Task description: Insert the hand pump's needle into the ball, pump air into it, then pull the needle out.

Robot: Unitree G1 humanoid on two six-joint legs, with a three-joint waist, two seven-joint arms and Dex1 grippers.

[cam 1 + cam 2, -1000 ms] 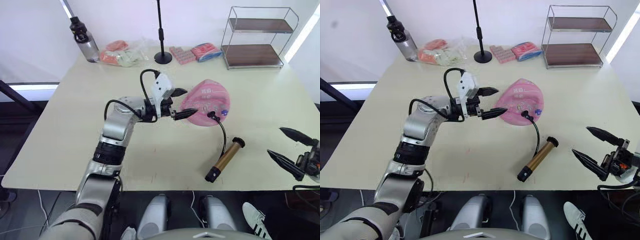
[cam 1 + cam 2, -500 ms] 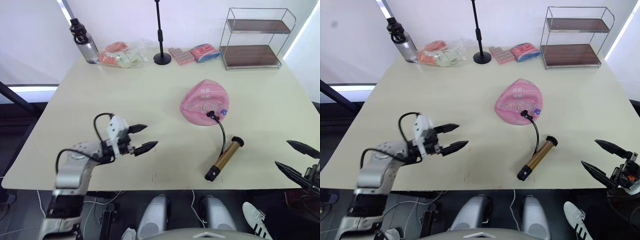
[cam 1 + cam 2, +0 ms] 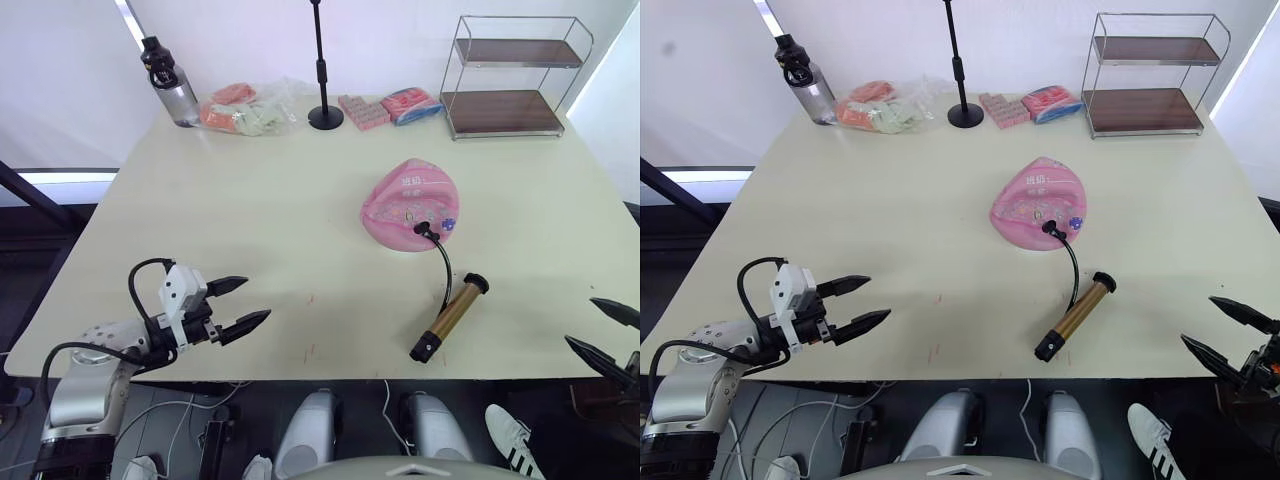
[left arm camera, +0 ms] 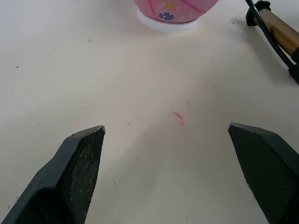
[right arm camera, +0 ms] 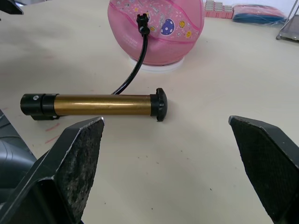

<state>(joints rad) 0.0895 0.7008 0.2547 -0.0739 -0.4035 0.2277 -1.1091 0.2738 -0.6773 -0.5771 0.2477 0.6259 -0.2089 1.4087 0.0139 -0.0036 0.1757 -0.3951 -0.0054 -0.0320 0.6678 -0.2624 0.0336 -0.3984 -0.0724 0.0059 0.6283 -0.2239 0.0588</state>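
The pink, partly flat ball (image 3: 412, 205) rests on a white ring right of the table's middle. The black fitting of the needle (image 3: 424, 231) sits in the ball's near side; the pin itself is hidden. A thin black hose (image 3: 443, 265) runs from it to the bronze hand pump (image 3: 448, 317), which lies on the table nearer the front edge. My left gripper (image 3: 258, 298) is open and holds nothing, low over the front left of the table, far from the ball. My right gripper (image 3: 580, 320) is open too, over the table's front right part, right of the pump (image 5: 98, 104).
Along the back edge stand a dark water bottle (image 3: 168, 80), a plastic bag of soft items (image 3: 245, 108), a black stand pole (image 3: 324, 70), small packs (image 3: 390, 105) and a wire two-tier shelf (image 3: 510, 75). The table's front edge (image 3: 330, 378) is close to both grippers.
My left arm has drawn back from beside the ball to the table's front left, gripper still open. My right gripper has sunk slightly down and to the right. Ball and pump have not moved.
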